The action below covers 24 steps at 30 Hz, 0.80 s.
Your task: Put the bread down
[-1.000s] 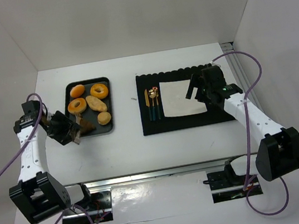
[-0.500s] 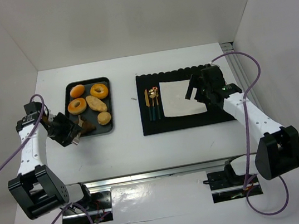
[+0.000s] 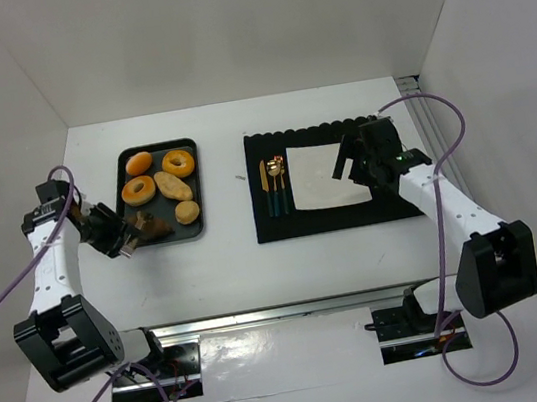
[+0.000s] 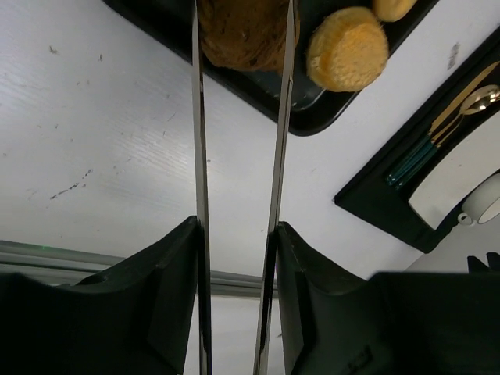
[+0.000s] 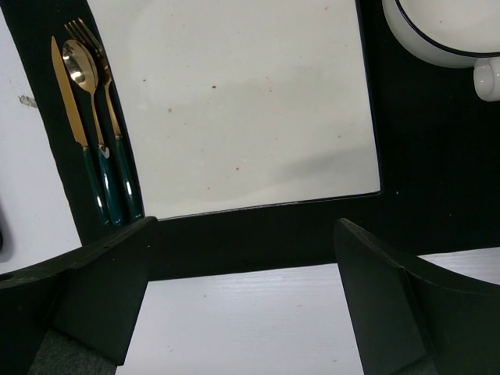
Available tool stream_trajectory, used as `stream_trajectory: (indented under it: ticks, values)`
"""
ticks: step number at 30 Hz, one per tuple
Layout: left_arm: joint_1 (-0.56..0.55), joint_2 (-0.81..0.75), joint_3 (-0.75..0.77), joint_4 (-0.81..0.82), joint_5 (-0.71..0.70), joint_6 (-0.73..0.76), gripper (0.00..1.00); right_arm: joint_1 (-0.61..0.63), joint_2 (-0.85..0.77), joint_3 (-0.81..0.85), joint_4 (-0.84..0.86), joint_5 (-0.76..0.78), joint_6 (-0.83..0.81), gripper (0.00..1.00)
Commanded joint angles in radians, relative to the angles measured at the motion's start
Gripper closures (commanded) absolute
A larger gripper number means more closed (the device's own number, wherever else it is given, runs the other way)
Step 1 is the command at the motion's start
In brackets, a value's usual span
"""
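A dark brown piece of bread lies at the near left corner of the black tray. My left gripper is shut on a pair of metal tongs. The tongs' two blades reach to the brown bread and stand against its two sides. In the left wrist view my left gripper presses both blades from outside. My right gripper hangs open above the black placemat, with nothing between its fingers.
The tray also holds two ring donuts, an oblong roll and a round bun. On the placemat lie a white square plate, cutlery and a white cup.
The tongs' blades have drawn closer together around the brown bread. The left arm shifted slightly to the left. The right arm has not moved.
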Motion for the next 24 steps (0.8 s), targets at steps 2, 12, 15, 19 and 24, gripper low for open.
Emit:
stream_trajectory:
  ticks: [2, 12, 15, 19, 24]
  values:
    - [0.013, -0.053, 0.169, -0.047, -0.011, 0.036, 0.82, -0.006, 0.004, 0.054, 0.011, 0.019, -0.006, 0.0]
    - [-0.235, -0.026, 0.364, 0.144, 0.159, -0.04, 0.87, -0.006, -0.006, 0.158, -0.056, 0.077, -0.044, 0.0]
    - [-0.447, 0.087, 0.448, 0.2, 0.147, -0.105, 0.87, -0.006, -0.041, 0.193, -0.079, 0.139, -0.044, 0.0]
    - [-0.636, 0.248, 0.522, 0.303, 0.138, -0.165, 0.87, -0.006, -0.094, 0.216, -0.113, 0.2, -0.044, 0.0]
    - [-0.798, 0.465, 0.642, 0.428, 0.242, -0.225, 0.88, -0.006, -0.213, 0.216, -0.154, 0.312, -0.035, 0.0]
